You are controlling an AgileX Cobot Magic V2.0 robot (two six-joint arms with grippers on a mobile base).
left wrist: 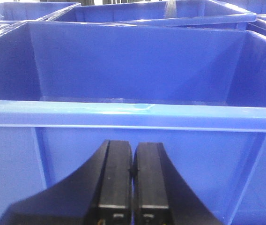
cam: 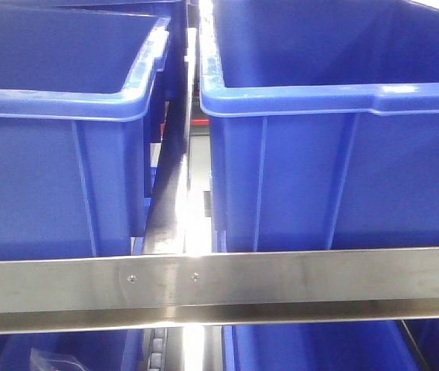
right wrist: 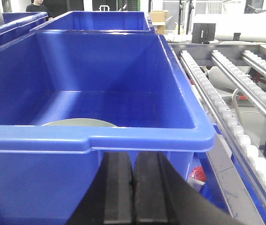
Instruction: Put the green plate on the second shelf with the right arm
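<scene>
- Inside the blue bin (right wrist: 100,89) ahead of our right hand (right wrist: 133,187) lies the plate (right wrist: 79,123), on the bin floor close behind the near wall; only a pale green sliver of it shows above the rim, at about 11 o'clock from the fingertips.
- Our right hand sits low in front of that bin, below its near rim, with the two black fingers (right wrist: 118,187) pressed together and nothing between them.
- At 2 o'clock from the right hand runs a roller track (right wrist: 226,117) of white wheels on metal rails, just beside the bin's right wall.
- A red object (right wrist: 199,173) shows below the bin's near right corner; we cannot tell what it is.
- Our left hand (left wrist: 133,187) faces the outer wall of another bin (left wrist: 133,70), below its rim; its fingers are closed against each other and hold nothing.
- In the front view we see two bins side by side, the left bin (cam: 57,100) and the right bin (cam: 328,93), apart with a narrow gap at 12 o'clock between them.
- A steel rail (cam: 219,286) crosses in front of both at 6 o'clock, with more blue bins under it.
</scene>
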